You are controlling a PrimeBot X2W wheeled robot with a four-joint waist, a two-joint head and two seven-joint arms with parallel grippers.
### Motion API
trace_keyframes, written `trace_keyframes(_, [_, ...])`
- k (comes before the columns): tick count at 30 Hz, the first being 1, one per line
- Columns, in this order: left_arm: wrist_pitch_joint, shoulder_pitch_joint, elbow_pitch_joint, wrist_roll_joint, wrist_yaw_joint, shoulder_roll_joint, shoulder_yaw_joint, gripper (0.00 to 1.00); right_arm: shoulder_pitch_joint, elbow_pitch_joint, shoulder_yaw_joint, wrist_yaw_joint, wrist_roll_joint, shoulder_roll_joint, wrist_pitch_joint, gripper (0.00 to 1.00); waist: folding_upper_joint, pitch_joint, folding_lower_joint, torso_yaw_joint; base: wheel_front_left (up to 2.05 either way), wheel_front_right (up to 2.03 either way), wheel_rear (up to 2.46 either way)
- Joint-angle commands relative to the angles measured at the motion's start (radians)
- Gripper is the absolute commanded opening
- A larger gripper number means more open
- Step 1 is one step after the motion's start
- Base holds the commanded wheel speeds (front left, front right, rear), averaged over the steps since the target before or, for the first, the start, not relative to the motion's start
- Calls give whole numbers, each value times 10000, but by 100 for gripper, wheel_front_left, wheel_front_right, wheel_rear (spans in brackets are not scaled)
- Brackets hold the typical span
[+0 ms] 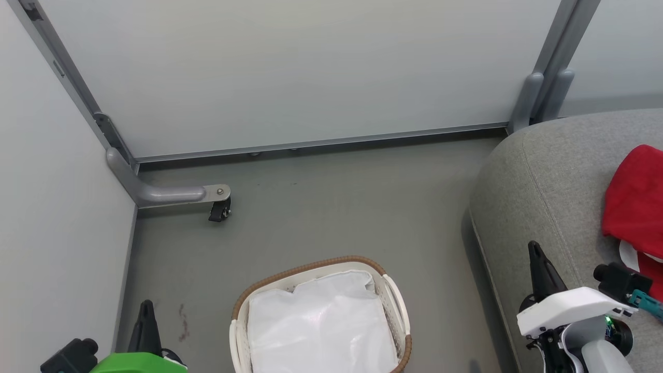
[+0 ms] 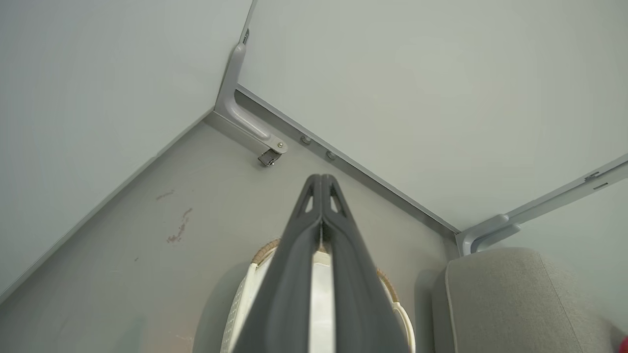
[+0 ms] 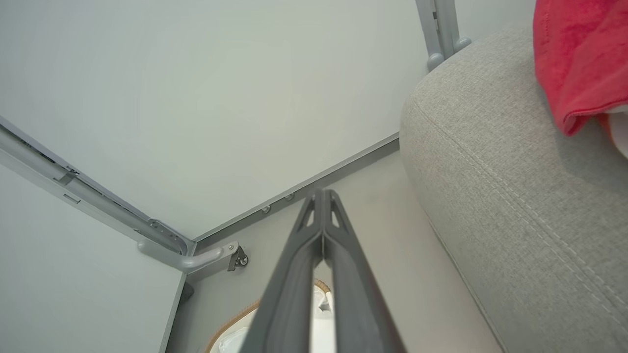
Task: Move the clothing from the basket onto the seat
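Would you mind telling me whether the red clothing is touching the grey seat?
Touching: the right wrist view shows the red clothing lying directly on the grey seat, its folded edge resting on the fabric.

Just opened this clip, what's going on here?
Nothing is being handled right now. The left gripper and the right gripper are both shut and empty, one beside the basket, the other over the edge of the seat. The basket holds its white liner and no red. Red clothing lies on the grey seat, so the move looks done.
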Motion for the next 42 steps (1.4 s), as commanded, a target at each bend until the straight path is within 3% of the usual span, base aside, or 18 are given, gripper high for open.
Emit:
trace_keyframes(1, [83, -348, -209, -379, -14, 53, 49, 0, -29, -205, -51, -3, 421, -66, 81, 0, 0, -2, 1, 3, 0, 0, 0])
trace_keyframes(42, [1417, -898, -705, -5093, -35, 87, 318, 0, 99, -755, -326, -7, 5717, -109, 1417, 0, 0, -66, 1, 67, 0, 0, 0])
